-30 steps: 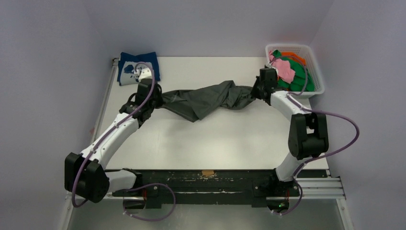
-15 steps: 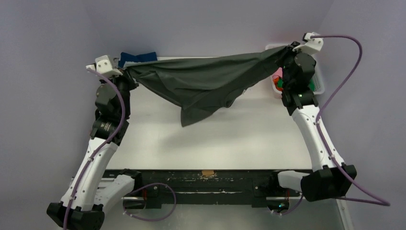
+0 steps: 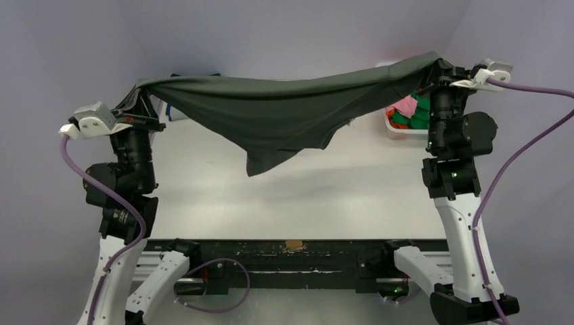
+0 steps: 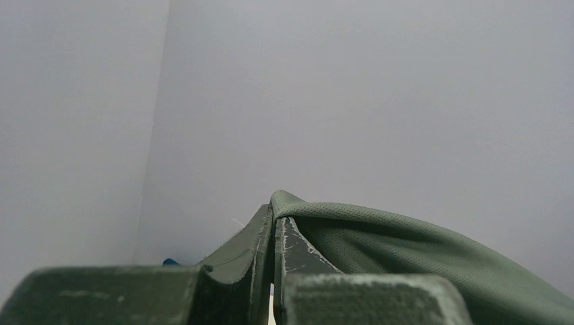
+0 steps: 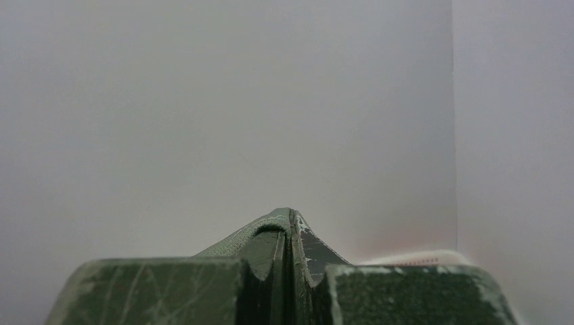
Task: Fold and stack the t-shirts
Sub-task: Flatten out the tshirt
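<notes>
Grey cloth hangs stretched in the air above the white table [image 3: 318,196]: the dark grey t-shirt [image 3: 284,112] spans both raised arms, its lower part sagging to a point. The left gripper [image 4: 273,225] is clamped tight on one top corner and the right gripper [image 5: 292,221] is clamped on the other. Farther back on the right, a white basket [image 3: 396,132] holds a pink t-shirt [image 3: 406,103] and a green t-shirt [image 3: 404,120].
</notes>
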